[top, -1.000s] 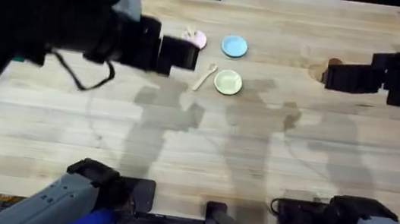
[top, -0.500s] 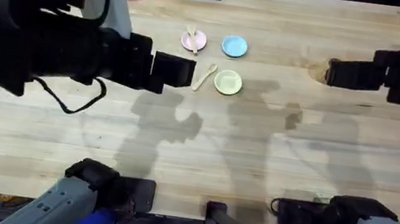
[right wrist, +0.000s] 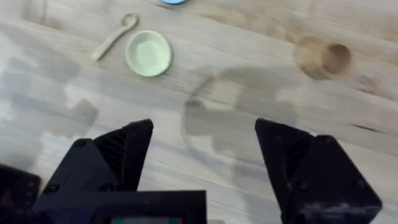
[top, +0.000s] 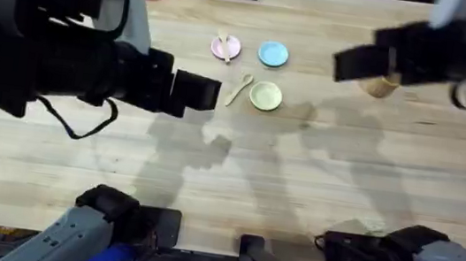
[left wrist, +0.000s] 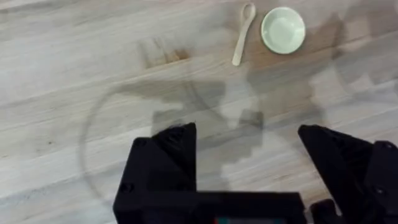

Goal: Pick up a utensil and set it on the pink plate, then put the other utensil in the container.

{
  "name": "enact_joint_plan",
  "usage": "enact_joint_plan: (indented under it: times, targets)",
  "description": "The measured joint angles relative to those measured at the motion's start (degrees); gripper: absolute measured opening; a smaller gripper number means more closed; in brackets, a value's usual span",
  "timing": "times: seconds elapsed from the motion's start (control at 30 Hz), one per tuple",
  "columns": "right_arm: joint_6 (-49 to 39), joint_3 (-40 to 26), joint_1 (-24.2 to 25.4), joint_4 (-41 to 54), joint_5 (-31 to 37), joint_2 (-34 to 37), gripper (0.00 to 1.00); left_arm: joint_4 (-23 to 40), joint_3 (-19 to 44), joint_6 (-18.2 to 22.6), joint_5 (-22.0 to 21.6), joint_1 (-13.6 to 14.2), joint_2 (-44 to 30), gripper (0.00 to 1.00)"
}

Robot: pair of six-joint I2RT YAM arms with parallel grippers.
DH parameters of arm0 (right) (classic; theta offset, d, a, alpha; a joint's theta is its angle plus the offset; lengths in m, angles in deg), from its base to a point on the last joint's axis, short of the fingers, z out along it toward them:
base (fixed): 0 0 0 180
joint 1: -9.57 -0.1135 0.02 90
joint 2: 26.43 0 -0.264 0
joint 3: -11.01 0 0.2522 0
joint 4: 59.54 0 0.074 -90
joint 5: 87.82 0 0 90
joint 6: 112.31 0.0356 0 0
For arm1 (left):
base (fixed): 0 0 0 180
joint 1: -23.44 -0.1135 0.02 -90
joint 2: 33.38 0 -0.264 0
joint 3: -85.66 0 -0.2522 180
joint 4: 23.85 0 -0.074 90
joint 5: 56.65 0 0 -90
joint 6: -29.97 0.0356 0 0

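Near the worktop's far edge, the pink plate (top: 225, 48) carries a small utensil. Beside it lie a blue plate (top: 273, 54) and a yellow plate (top: 265, 95), with a wooden spoon (top: 239, 88) just beside the yellow one. Toward the right edge stands the cup (top: 381, 85). Left gripper (left wrist: 245, 155) and right gripper (right wrist: 205, 149) hover, jaws spread, grasping nothing.

The pink plate (top: 226, 48), small and round with a raised rim, lies flat far on the table with a pale utensil (top: 222, 42) resting across it. A wooden spoon (top: 240, 88) lies on the bare wood nearer and slightly right of it. The container (top: 381, 85), a tan wooden cup, stands upright well to the right
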State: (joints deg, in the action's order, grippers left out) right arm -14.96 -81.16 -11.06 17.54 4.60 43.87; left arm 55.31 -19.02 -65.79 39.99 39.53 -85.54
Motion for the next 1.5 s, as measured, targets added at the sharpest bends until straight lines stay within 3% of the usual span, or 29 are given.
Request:
enact_joint_plan:
  times: [0.37,0.6,0.97,1.5]
  targets:
    - [10.5,-15.3,-11.8,0.8,0.4,23.0,0.996,1.5,0.0,0.2,-3.2,0.0,0.0,0.993]
    - [19.7,-20.5,-16.5,-0.3,0.6,32.0,0.997,1.3,0.0,0.2,-3.4,0.0,0.0,0.993]
    - [31.2,-23.9,-20.3,-3.8,0.4,38.7,0.996,0.7,0.0,0.5,-3.4,0.0,0.0,0.993]
    - [44.0,-24.0,-22.1,-6.7,0.3,43.7,0.998,-4.2,0.0,7.5,-3.2,0.0,0.4,0.993]
